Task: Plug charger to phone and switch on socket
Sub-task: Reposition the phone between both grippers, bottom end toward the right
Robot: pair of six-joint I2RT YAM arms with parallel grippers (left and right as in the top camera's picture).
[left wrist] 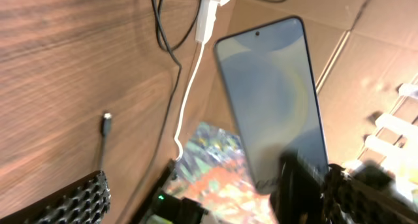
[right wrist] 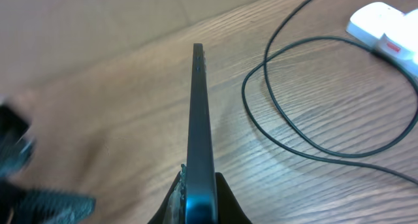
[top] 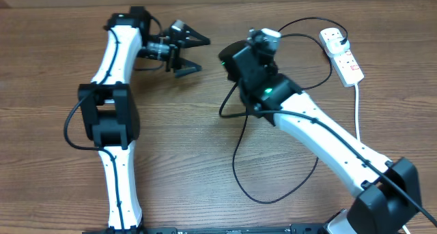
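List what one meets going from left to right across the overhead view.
White-and-black left robot arm, jaws open → black wrist of the right robot arm → white elongated plastic power strip with red markings.

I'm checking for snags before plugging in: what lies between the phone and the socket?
Loops of the black charger cable lie on the table between the phone and the socket, as the right wrist view shows.
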